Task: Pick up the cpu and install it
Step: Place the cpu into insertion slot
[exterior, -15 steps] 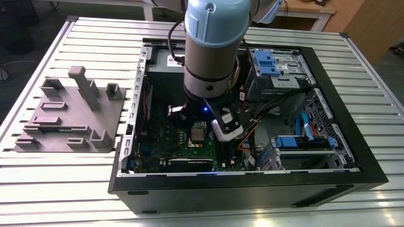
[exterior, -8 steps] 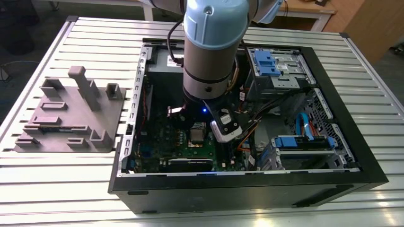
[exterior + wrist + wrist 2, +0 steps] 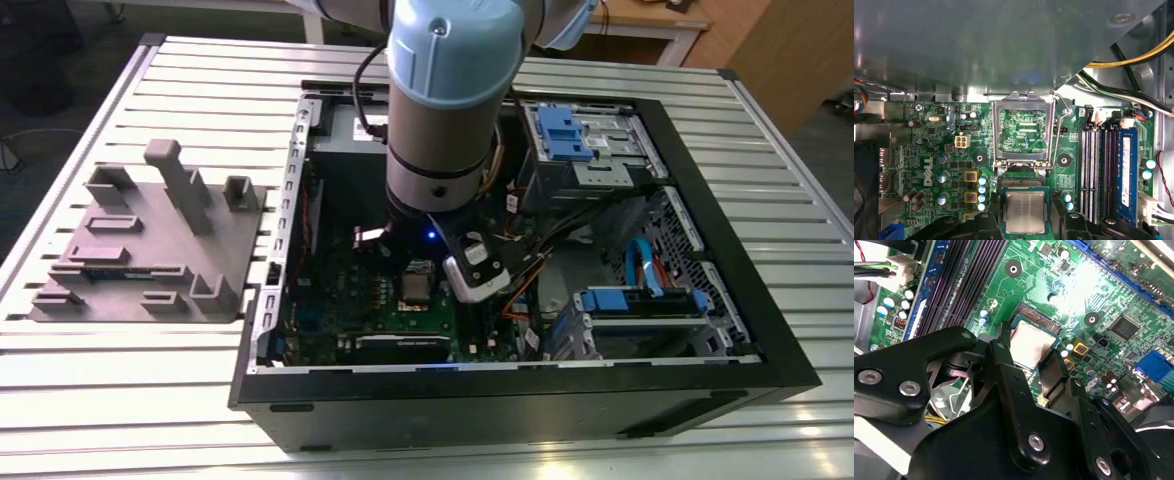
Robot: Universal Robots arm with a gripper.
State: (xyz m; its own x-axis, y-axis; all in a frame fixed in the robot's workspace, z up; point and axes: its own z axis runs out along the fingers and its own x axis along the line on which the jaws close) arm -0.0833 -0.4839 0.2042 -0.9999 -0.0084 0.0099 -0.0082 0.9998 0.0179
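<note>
In the exterior view, the arm (image 3: 447, 110) is reaching straight down into an open computer case (image 3: 534, 410) that is lying on the slatted table (image 3: 134, 385). The hand (image 3: 422, 272) is hanging low over the green circuit board (image 3: 360, 300) near the middle of the case. A grey moulded block (image 3: 140, 250) is sitting on the table at the case's nine o'clock in this view, well apart from the hand. In the second wrist view, the cpu (image 3: 1026, 342) is being held flat above its socket (image 3: 1040, 321) on the board. The black fingers (image 3: 1004, 360) are standing one on each side of it, pressed against its edges, so the hand is closed on it. Black memory slots (image 3: 954, 290) are running near the socket. In the first wrist view, the cpu (image 3: 1025, 211) is gripped between the fingers, not yet in the socket. The hinged metal frame (image 3: 1021, 132) is standing open just beside the socket, and a grey metal box (image 3: 979, 45) is looming over the board beyond the frame.
</note>
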